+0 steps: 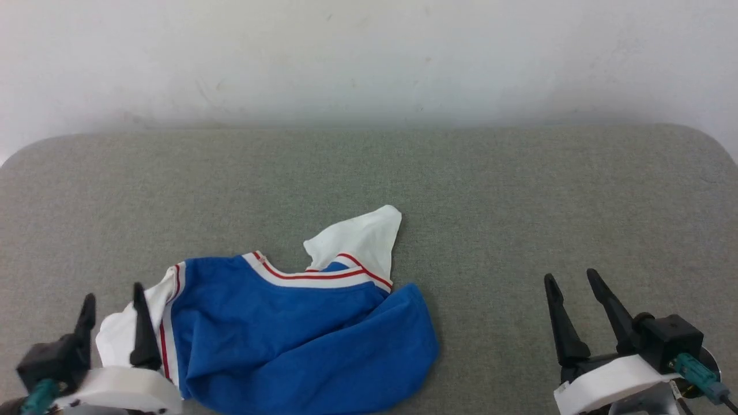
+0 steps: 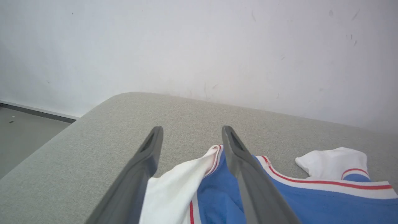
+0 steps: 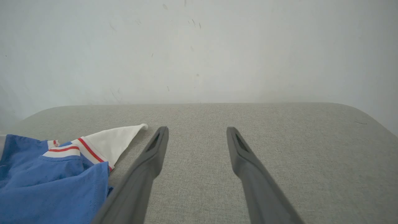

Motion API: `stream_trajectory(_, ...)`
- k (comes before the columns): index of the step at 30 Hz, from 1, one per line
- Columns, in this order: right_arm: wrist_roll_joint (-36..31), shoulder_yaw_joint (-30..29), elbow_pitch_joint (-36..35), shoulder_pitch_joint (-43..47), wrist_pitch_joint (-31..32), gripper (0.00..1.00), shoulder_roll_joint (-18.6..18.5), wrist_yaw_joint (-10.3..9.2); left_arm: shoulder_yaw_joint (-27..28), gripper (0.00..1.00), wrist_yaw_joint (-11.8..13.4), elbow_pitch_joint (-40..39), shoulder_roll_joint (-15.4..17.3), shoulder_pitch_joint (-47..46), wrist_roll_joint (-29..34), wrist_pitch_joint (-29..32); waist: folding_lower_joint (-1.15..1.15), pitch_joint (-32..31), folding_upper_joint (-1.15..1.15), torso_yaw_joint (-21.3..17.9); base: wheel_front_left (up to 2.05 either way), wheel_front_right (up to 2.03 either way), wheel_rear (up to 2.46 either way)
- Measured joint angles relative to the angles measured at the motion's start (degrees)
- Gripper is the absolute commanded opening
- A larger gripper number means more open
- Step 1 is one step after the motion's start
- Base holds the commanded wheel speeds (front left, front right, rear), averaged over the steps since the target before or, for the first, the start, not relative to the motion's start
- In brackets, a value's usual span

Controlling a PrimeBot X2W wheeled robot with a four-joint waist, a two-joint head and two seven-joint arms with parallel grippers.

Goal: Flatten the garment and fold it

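So, flattening step: jersey T-shirt [image 1: 288,328] lies crumpled, left tool [image 1: 112,293] fingers apart, straddling its white sleeve [image 2: 174,186]; right tool [image 1: 569,275] apart too, well off right. Next, I'd guess: pinch edges, spread.

Grey padded table [image 1: 519,184], scuffed white wall [image 1: 369,57]

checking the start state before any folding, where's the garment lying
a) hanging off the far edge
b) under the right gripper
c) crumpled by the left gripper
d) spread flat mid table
c: the garment lies crumpled at the near left of the table, its white sleeve between the open fingers of the left gripper, while the right gripper stands apart over bare table.
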Motion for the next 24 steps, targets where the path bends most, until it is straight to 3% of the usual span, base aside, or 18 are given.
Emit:
stream_trajectory(7, 0.13, -0.20, 0.52, 1.16, 1.72, 1.00, -0.01, 0.00, -6.23, 1.00, -0.43, -3.96, -2.24, 2.55, 5.22, -5.10, 0.00, -1.84, 0.00, 0.00, 0.00, 0.00, 0.00)
stream_trajectory(14, 0.49, 0.67, 3.03, 0.90, 4.81, 1.00, -0.02, 0.00, -11.16, 1.00, -2.01, -3.22, -5.77, 4.78, 5.93, -7.15, 0.00, -2.49, 0.00, 1.96, 0.00, 0.00, 0.00)
stream_trajectory(24, 8.23, 12.91, 14.17, -9.79, 18.31, 1.00, 0.03, 0.00, -12.21, 1.00, -4.44, -1.13, -8.50, 2.74, 6.55, -8.10, 0.00, -1.49, 0.00, 6.09, 0.00, 0.00, 0.00)
